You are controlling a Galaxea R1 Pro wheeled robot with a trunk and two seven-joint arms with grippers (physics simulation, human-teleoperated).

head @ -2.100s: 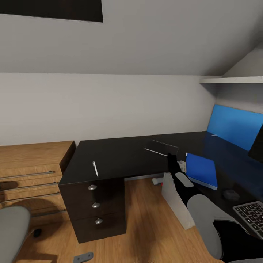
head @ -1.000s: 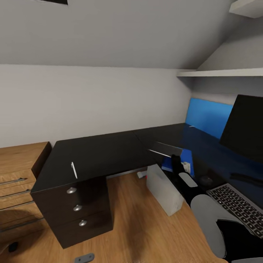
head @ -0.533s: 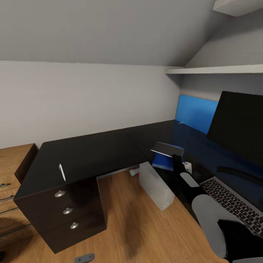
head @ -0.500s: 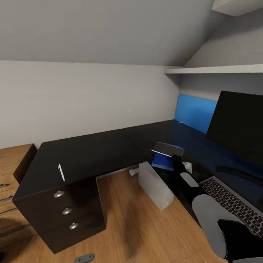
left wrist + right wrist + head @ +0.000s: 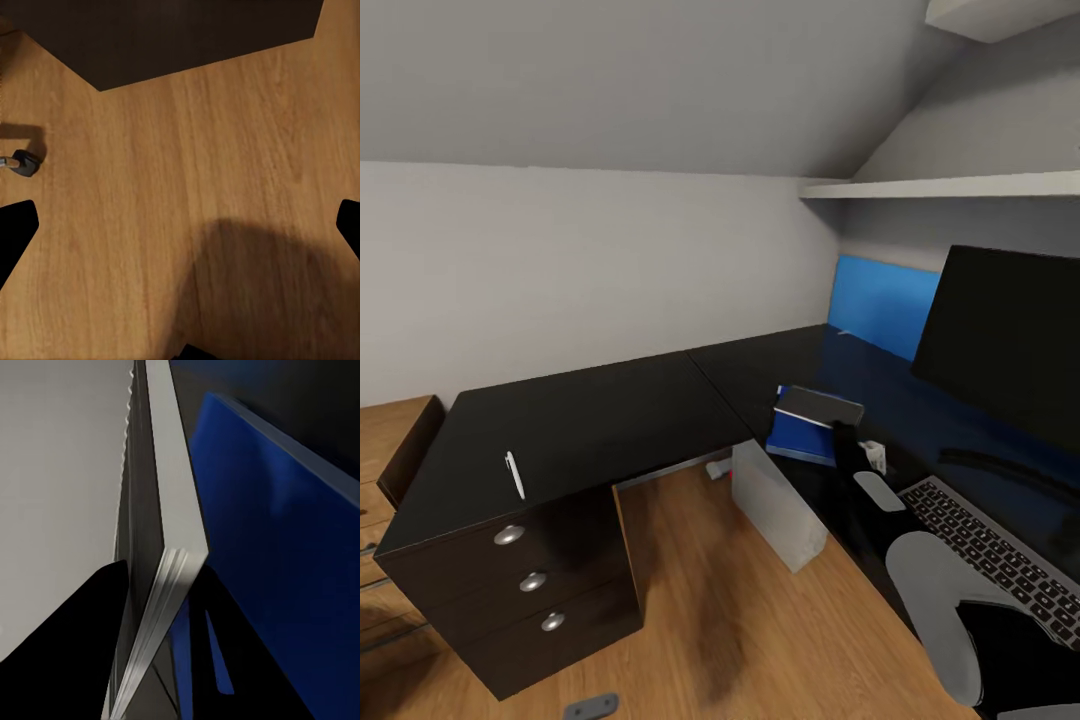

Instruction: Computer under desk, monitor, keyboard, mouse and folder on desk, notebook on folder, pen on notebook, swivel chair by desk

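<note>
Keyboard (image 5: 1000, 555): lower right of the head view, flat on the desk (image 5: 590, 425), nearest the camera.
Right gripper (image 5: 840, 432): centre right of the head view, at the end of the black forearm; in the right wrist view the dark fingers (image 5: 105, 622) sit on either side of the notebook's pale page edge, so it looks clamped on the notebook (image 5: 820, 405).
Notebook: dark cover up, carried low over the blue folder (image 5: 795, 440), overlapping it; whether it touches the folder cannot be told.
Folder: on the desk, centre right of the head view, just beyond the keyboard's far end.
Left gripper (image 5: 180, 225): aimed at bare wood floor (image 5: 187, 187), black tips at the opposite edges of its wrist view, spread wide with nothing between.
Computer (image 5: 775, 505): pale tower on the floor at the desk's inner corner, centre of the head view.
Pen (image 5: 513, 473): white, lying on the desk's near left wing above the drawers (image 5: 530, 580), well apart from the folder.
Monitor (image 5: 1010, 345): right edge, upright on the desk.
Risk: notebook could land skewed or slide off the folder's edge if released while tilted or off-centre; a dragging finger could shove the folder.
Risk, mouse: not made out here, so its place beside the keyboard cannot be checked.
</note>
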